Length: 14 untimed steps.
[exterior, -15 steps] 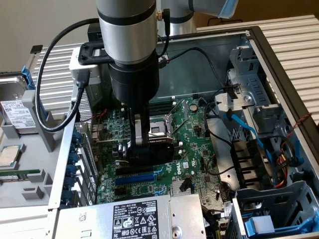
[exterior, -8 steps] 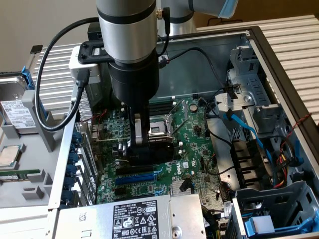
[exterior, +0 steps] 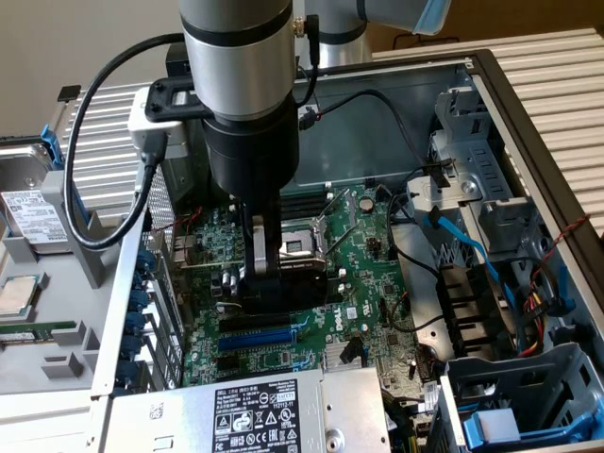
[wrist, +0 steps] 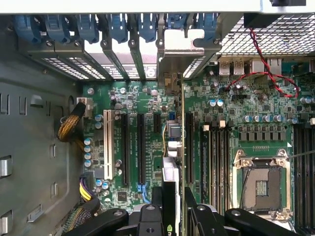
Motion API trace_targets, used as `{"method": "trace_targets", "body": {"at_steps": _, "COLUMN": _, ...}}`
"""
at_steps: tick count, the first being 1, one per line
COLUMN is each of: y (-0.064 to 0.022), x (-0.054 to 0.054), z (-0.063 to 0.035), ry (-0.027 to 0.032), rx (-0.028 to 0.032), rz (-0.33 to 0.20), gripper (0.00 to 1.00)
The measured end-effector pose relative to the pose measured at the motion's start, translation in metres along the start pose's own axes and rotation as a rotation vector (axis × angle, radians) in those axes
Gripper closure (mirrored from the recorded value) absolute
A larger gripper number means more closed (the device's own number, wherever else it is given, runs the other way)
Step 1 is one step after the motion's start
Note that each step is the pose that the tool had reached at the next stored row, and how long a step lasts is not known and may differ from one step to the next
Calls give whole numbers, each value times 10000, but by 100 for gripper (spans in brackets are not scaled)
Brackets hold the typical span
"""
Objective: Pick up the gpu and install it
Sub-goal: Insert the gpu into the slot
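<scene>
A computer assembly or repair workbench is shown. An opened desktop case (exterior: 491, 71) with its motherboard (exterior: 368, 283) exposed is laid on a ribbed metal surface (exterior: 557, 66), with a hard drive (exterior: 33, 212) set beside it.

The gripper (exterior: 269, 269) reaches down into the open computer case (exterior: 491, 85), clamped on the gpu (exterior: 288, 283) standing edge-on over the motherboard (exterior: 368, 283); a power supply (exterior: 255, 415) lies nearer.

An open computer case (exterior: 491, 71) lies on its side on a pale ribbed bench (exterior: 557, 85), filling most of the exterior view. At that view's left, beside the case, sits a grey holder tray (exterior: 42, 354), with a hard drive (exterior: 28, 212) next to it.
</scene>
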<state>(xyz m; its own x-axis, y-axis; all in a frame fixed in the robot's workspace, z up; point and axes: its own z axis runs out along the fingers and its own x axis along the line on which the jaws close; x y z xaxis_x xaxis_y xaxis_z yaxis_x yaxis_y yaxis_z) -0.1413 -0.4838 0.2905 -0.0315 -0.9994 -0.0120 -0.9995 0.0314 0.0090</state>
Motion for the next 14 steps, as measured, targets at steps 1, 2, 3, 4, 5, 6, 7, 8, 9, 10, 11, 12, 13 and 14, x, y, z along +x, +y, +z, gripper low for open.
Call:
{"method": "trace_targets", "body": {"at_steps": 1, "y": 0, "x": 0, "z": 3, "ry": 0, "rx": 0, "rz": 0, "gripper": 73}}
{"method": "trace_targets", "body": {"at_steps": 2, "y": 1, "x": 0, "z": 11, "ry": -3, "rx": 2, "rz": 1, "gripper": 73}}
{"method": "trace_targets", "body": {"at_steps": 3, "y": 1, "x": 0, "z": 22, "ry": -3, "rx": 1, "rz": 1, "gripper": 73}}
{"method": "trace_targets", "body": {"at_steps": 4, "y": 0, "x": 0, "z": 34, "ry": -3, "rx": 0, "rz": 0, "gripper": 73}}
{"method": "trace_targets", "body": {"at_steps": 5, "y": 0, "x": 1, "z": 46, "ry": -3, "rx": 1, "rz": 1, "gripper": 73}}
{"method": "trace_targets", "body": {"at_steps": 6, "y": 0, "x": 1, "z": 59, "ry": -3, "rx": 0, "rz": 1, "gripper": 73}}
{"method": "trace_targets", "body": {"at_steps": 7, "y": 0, "x": 1, "z": 71, "ry": -2, "rx": 0, "rz": 1, "gripper": 73}}
{"method": "trace_targets", "body": {"at_steps": 8, "y": 0, "x": 1, "z": 73, "ry": -1, "rx": -1, "rz": 1, "gripper": 73}}
{"method": "trace_targets", "body": {"at_steps": 9, "y": 0, "x": 1, "z": 73, "ry": -1, "rx": -1, "rz": 1, "gripper": 73}}
{"method": "trace_targets", "body": {"at_steps": 10, "y": 0, "x": 1, "z": 73, "ry": -1, "rx": -1, "rz": 1, "gripper": 73}}
{"method": "trace_targets", "body": {"at_steps": 11, "y": 0, "x": 1, "z": 73, "ry": -1, "rx": -1, "rz": 1, "gripper": 73}}
{"method": "trace_targets", "body": {"at_steps": 12, "y": 0, "x": 0, "z": 75, "ry": -2, "rx": 0, "rz": 2, "gripper": 73}}
{"method": "trace_targets", "body": {"at_steps": 13, "y": 3, "x": -3, "z": 79, "ry": -5, "rx": 1, "rz": 3, "gripper": 73}}
{"method": "trace_targets", "body": {"at_steps": 14, "y": 5, "x": -6, "z": 81, "ry": -4, "rx": 1, "rz": 2, "gripper": 73}}
